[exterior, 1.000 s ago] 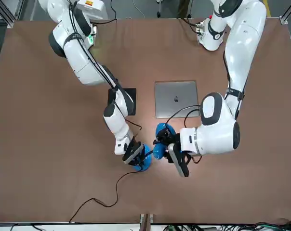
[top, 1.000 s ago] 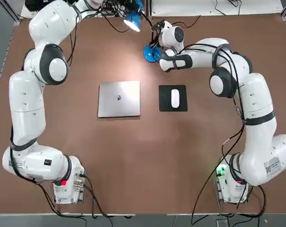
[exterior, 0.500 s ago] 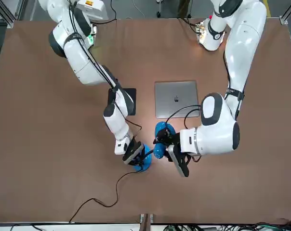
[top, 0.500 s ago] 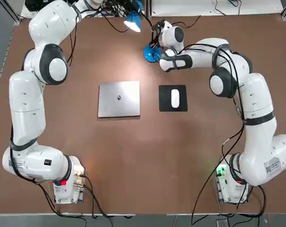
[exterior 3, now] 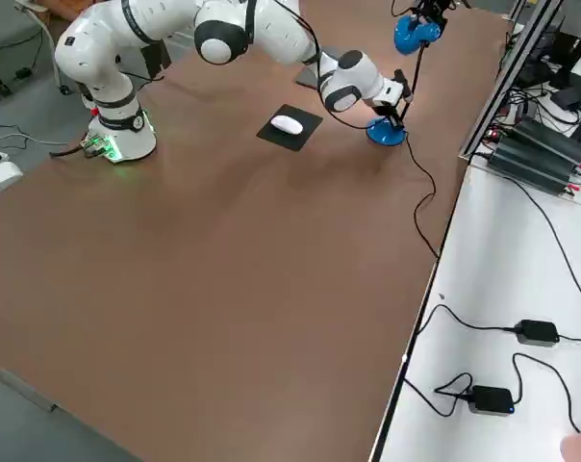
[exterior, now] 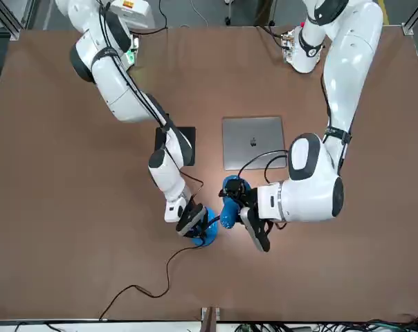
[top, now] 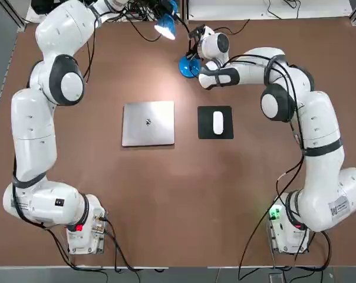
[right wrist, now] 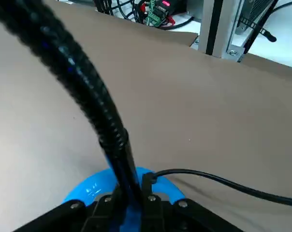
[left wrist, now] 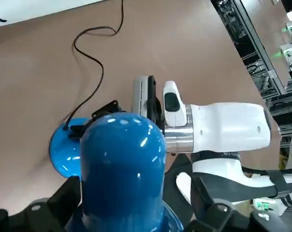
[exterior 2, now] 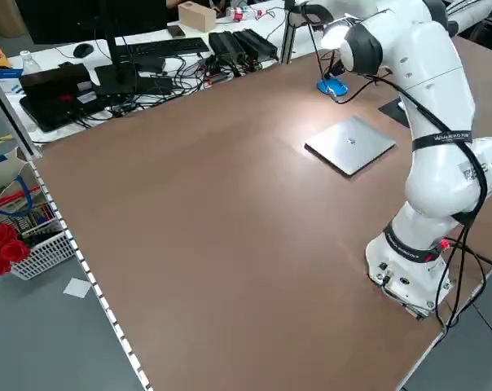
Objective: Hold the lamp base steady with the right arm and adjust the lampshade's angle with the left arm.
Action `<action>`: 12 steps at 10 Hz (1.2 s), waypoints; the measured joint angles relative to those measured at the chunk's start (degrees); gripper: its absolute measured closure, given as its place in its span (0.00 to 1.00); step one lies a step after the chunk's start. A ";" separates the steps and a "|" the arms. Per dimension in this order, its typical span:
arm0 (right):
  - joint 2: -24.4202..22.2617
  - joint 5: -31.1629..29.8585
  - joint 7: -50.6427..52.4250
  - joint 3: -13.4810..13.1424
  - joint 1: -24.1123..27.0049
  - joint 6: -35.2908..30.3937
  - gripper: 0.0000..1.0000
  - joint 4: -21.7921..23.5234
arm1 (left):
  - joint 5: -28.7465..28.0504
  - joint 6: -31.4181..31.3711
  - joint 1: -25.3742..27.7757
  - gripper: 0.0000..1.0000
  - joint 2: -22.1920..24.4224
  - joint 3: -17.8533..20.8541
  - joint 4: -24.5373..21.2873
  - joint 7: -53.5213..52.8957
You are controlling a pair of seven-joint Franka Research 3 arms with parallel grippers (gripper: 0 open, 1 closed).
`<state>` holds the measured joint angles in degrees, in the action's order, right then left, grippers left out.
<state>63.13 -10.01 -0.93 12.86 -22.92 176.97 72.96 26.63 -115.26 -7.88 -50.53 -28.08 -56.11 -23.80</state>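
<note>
The lamp base [top: 187, 66] is a glossy blue disc toward the table's far edge, the near one in the front view [exterior: 205, 236]. My right gripper [top: 193, 54] [right wrist: 129, 205] is shut on the black gooseneck stem [right wrist: 88, 92] right where it rises from the base [right wrist: 90, 191]. The blue cone lampshade [top: 165, 27] [left wrist: 122, 164] hangs lit above the table, just left of the base. My left gripper [exterior: 236, 203] [left wrist: 136, 212] straddles the shade's narrow end. It is open, with a gap showing beside one finger [left wrist: 209, 205].
A closed silver laptop [top: 148, 122] and a white mouse [top: 217, 122] on a black pad lie mid-table. The lamp's black cord [exterior: 143, 287] trails toward the far edge. Cables and electronics crowd the bench [exterior 3: 541, 164] beyond that edge.
The left gripper's fingers have spread apart off the lampshade. The shade, the base and the right gripper stay where they were.
</note>
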 joint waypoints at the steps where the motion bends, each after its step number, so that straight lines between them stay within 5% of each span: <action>1: 0.00 0.00 0.00 0.00 0.00 0.01 0.85 0.00 | 0.00 0.67 0.05 0.00 0.16 -0.01 0.26 0.00; 3: 0.00 0.00 0.00 0.00 -0.01 0.03 0.85 0.00 | -0.13 4.76 1.21 0.00 1.97 0.05 1.07 -0.01; 7: 0.00 0.00 -0.09 -0.04 0.00 0.06 0.85 -0.01 | -9.58 15.96 5.73 0.00 10.79 -0.14 1.87 -1.84; 9: 0.01 0.00 -0.11 -0.34 0.00 0.12 0.75 -0.10 | -13.87 21.55 8.94 0.00 16.32 0.01 1.93 -0.84; 12: -0.01 0.02 -1.06 -0.76 0.01 0.23 0.31 -0.52 | -19.32 33.65 15.07 0.00 22.91 0.27 1.92 6.67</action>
<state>63.11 -9.99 -2.00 12.10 -22.91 177.20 72.45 7.31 -81.62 7.19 -27.62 -27.81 -54.18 -17.13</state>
